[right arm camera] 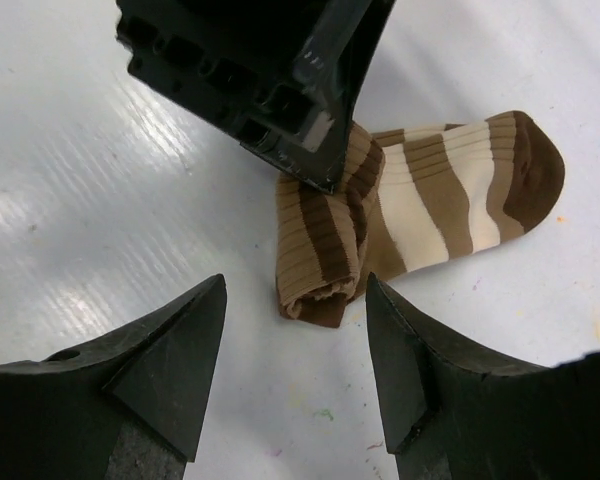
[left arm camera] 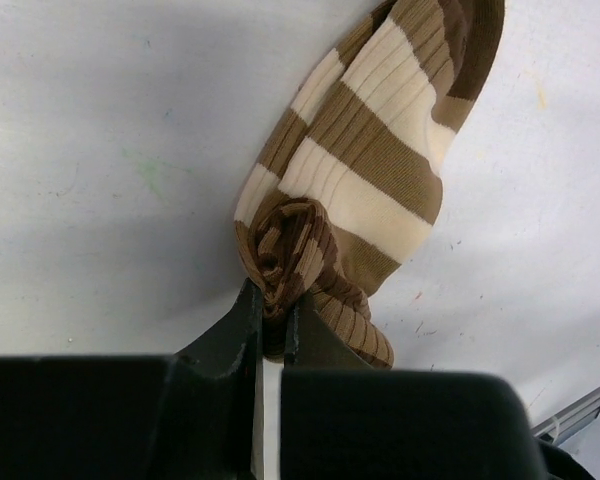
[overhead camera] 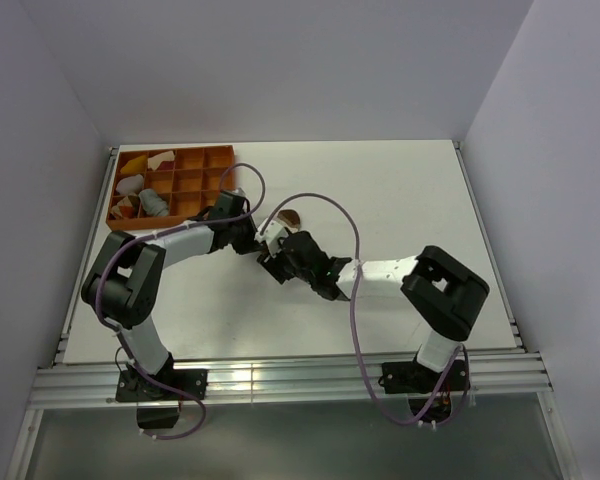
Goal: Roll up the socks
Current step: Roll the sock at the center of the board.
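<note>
A brown sock with white stripes (left arm camera: 380,170) lies flat on the white table, its cuff end wound into a small roll (left arm camera: 285,250). My left gripper (left arm camera: 271,300) is shut on that roll, pinching it from one end. In the right wrist view the sock (right arm camera: 430,195) stretches off to the right with its dark toe far right. The left gripper's black fingers (right arm camera: 280,80) press down on the roll (right arm camera: 320,250). My right gripper (right arm camera: 295,290) stands open just short of the roll's free end, holding nothing. From above, both grippers (overhead camera: 270,250) meet mid-table beside the sock's toe (overhead camera: 291,216).
An orange compartment tray (overhead camera: 175,152) sits at the table's back left, holding a grey bundle (overhead camera: 153,203) and pale cloth pieces (overhead camera: 130,185). Purple cables loop over both arms. The walls of the enclosure stand close on the left, the back and the right.
</note>
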`<state>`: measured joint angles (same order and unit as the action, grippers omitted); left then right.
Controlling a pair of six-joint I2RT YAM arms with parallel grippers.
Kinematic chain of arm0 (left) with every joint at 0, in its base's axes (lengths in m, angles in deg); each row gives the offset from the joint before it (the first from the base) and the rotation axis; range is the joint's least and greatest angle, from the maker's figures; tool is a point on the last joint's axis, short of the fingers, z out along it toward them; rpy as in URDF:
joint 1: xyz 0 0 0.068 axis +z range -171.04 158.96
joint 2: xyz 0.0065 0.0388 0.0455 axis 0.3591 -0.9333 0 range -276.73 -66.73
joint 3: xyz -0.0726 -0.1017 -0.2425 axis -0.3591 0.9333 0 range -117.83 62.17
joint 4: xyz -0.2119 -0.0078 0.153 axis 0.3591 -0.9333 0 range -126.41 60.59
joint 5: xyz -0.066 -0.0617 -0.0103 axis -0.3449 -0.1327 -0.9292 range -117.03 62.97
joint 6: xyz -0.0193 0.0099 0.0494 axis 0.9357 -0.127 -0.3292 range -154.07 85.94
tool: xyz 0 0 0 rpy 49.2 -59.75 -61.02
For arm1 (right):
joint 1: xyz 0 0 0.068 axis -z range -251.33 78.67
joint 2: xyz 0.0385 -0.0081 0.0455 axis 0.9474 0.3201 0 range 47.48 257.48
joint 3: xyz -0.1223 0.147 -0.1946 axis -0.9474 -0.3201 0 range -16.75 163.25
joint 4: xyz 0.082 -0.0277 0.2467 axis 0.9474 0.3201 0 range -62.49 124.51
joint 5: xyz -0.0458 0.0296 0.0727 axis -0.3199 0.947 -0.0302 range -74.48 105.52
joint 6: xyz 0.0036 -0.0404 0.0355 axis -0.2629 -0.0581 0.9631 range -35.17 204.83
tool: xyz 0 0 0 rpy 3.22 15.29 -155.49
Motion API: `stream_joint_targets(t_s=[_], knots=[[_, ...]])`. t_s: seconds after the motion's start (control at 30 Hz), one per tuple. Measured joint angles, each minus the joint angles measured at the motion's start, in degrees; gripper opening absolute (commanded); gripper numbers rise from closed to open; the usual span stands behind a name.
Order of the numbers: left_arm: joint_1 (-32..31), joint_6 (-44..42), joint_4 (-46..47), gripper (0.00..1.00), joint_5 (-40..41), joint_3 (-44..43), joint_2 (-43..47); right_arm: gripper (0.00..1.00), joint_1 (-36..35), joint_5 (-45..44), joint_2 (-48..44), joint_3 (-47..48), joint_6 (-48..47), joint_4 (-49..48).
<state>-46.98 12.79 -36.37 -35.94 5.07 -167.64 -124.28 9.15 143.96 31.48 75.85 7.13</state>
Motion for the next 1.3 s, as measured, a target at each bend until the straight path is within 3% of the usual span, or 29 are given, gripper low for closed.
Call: stream_joint_targets(t_s=[0.33,0.53,0.63,0.77,0.8,0.9,0.93,1.07,1.13,1.3], knots=[[0.09,-2.05,-2.80,0.00,-1.64,-1.09,-0.13,0.61,-5.18,-12.39,8.31,0.02,-7.37,-6.21],[0.31,-2.45,-2.93,0.00,-2.27,-1.22,-0.31,0.50,-6.38,-16.83,10.88,0.04,-10.54,-9.90],[0.37,-2.56,-3.04,0.00,-2.51,-1.38,-0.55,0.36,-6.54,-17.92,11.72,0.07,-11.47,-10.73],[0.63,-2.67,-2.99,0.00,-3.02,-1.42,-0.83,0.01,-6.95,-17.97,11.91,0.11,-11.72,-10.56],[0.68,-2.64,-2.99,0.01,-3.10,-1.42,-0.85,0.00,-6.97,-17.90,11.91,0.13,-11.32,-10.45],[0.74,-2.60,-2.62,0.14,-3.26,-1.20,-0.83,0.00,-6.82,-17.11,11.82,0.35,-10.14,-9.55],[0.79,-2.56,-2.32,0.26,-3.28,-0.98,-0.81,0.00,-6.60,-16.35,11.65,0.61,-9.57,-8.72],[1.27,-1.77,-0.68,0.54,-3.17,1.31,0.50,0.00,-3.96,-9.60,9.90,1.77,-5.68,-3.96],[1.79,-0.68,0.31,0.61,-2.93,3.41,2.03,0.00,-1.81,-4.68,9.07,2.49,-3.15,-1.57],[3.58,1.55,3.54,0.61,-2.67,9.16,6.84,0.00,5.01,10.86,8.72,5.29,3.54,3.30]])
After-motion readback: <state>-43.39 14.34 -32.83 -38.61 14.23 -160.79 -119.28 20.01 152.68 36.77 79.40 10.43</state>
